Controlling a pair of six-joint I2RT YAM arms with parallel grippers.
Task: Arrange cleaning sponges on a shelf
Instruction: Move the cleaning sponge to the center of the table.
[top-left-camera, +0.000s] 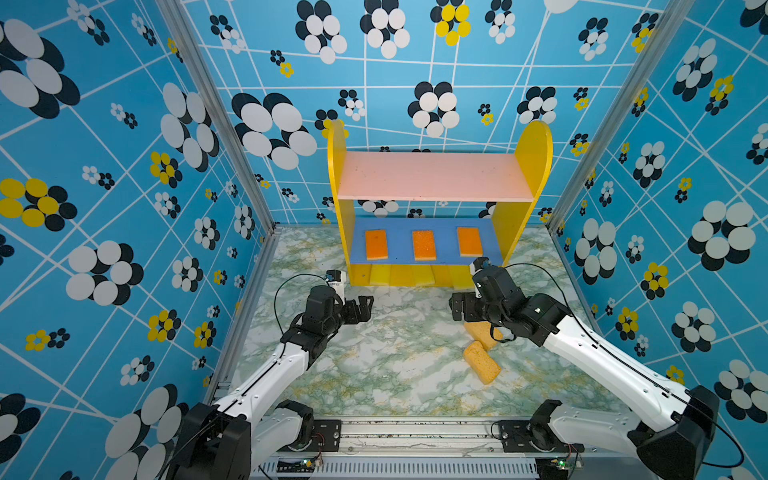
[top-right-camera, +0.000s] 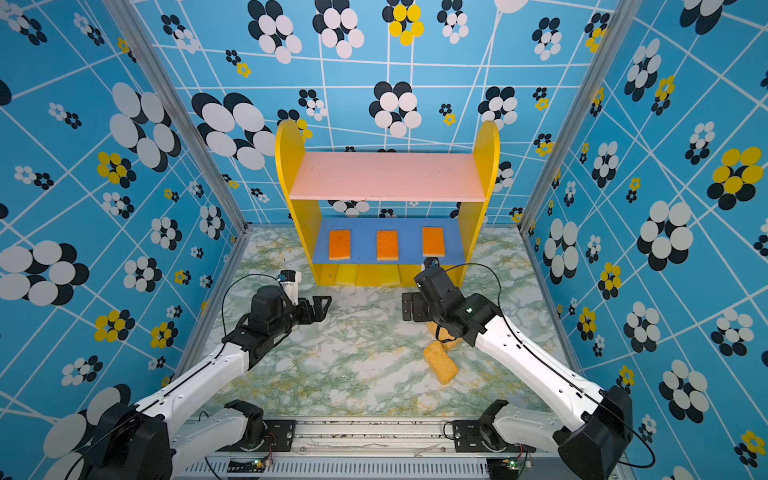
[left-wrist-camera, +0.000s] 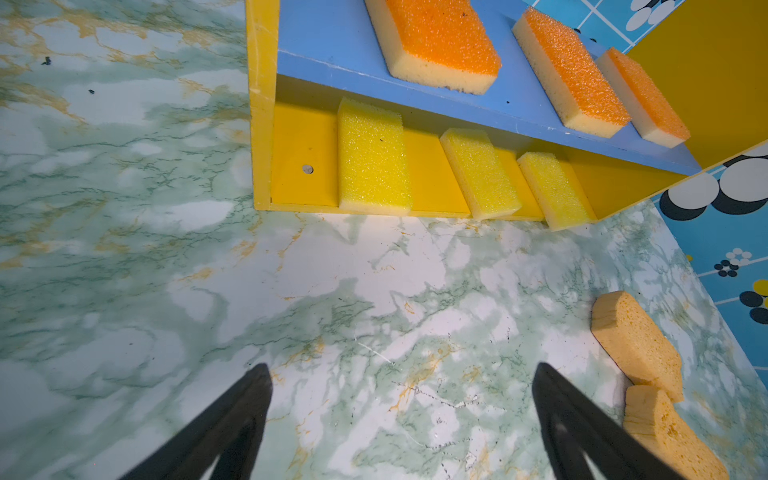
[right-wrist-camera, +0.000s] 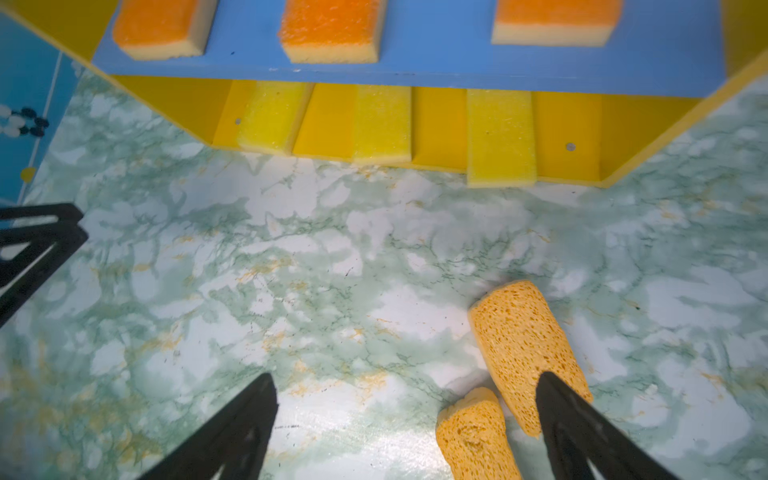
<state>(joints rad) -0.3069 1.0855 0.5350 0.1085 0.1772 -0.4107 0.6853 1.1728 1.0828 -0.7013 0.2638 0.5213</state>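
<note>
1. Three orange sponges (top-left-camera: 424, 245) lie flat in a spaced row on the blue middle board (top-left-camera: 400, 246) of the shelf (top-left-camera: 432, 174). The shelf stands at 12 o'clock on the surface (top-left-camera: 374, 365).
2. Three yellow sponges (left-wrist-camera: 374, 158) lie on the shelf's yellow base (left-wrist-camera: 432, 174). The one toward the 3 o'clock side panel overhangs the front edge.
3. Two tan sponges (top-left-camera: 482, 361) lie on the surface at about 4 o'clock from its centre, just beside each other. The right arm partly hides one in both top views.
4. The right jaws are spread wide and grasp nothing, pointing toward 9 o'clock. The tan sponges lie near, at 5 o'clock from them.
5. In the right wrist view one finger (right-wrist-camera: 582, 419) overlaps a tan sponge; I cannot tell whether they touch.
6. The left jaws are released wide and empty, pointing toward 3 o'clock. The tan sponges lie well apart at 4 o'clock.
</note>
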